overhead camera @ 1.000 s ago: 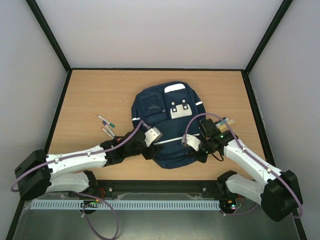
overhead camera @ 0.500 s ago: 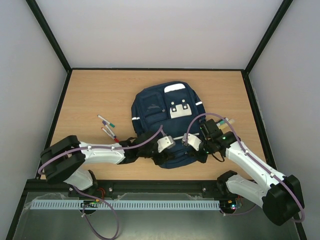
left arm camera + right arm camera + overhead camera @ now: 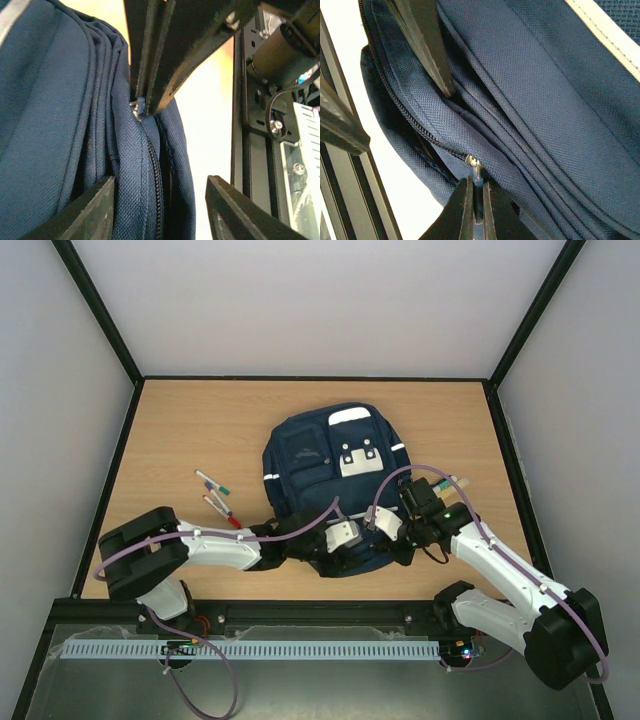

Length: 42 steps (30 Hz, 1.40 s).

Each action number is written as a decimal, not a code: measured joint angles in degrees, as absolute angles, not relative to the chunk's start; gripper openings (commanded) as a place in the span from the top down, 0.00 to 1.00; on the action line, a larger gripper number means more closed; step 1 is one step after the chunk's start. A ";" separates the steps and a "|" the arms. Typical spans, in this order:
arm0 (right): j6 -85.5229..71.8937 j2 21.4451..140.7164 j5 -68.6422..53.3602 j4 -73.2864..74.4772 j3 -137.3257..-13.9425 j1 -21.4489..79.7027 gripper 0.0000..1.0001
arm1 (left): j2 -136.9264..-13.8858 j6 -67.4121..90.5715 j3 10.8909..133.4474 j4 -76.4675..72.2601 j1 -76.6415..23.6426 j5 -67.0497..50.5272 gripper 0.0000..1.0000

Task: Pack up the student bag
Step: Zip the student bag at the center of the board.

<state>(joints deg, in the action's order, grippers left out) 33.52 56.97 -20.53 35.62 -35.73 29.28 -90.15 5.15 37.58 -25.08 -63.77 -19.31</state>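
Observation:
The navy student bag (image 3: 325,465) lies flat in the middle of the table, its bottom edge towards the arms. My right gripper (image 3: 393,545) is at the bag's near right edge. In the right wrist view my right gripper (image 3: 476,187) is shut on the blue zipper pull (image 3: 477,172) of the bag (image 3: 545,100). My left gripper (image 3: 350,552) is at the bag's near edge, just left of the right one. In the left wrist view my left gripper (image 3: 160,187) is open and straddles the zipped seam (image 3: 156,180) of the bag (image 3: 50,110); the zipper pull (image 3: 137,107) shows ahead, in the right gripper's fingers.
Several marker pens (image 3: 216,495) lie on the wooden table (image 3: 200,420) left of the bag. A small pale item (image 3: 452,482) lies by the right arm. The black frame rail (image 3: 250,125) runs along the near table edge. White walls enclose the table.
My left arm has swung right along the bag's near edge, from its left side to just beside the right gripper. The right gripper has stayed shut at the same spot.

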 measured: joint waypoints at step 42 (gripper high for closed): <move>47.31 69.32 -9.02 39.90 -39.90 11.22 0.99 | -78.04 4.73 28.23 -18.06 -69.60 -5.34 0.92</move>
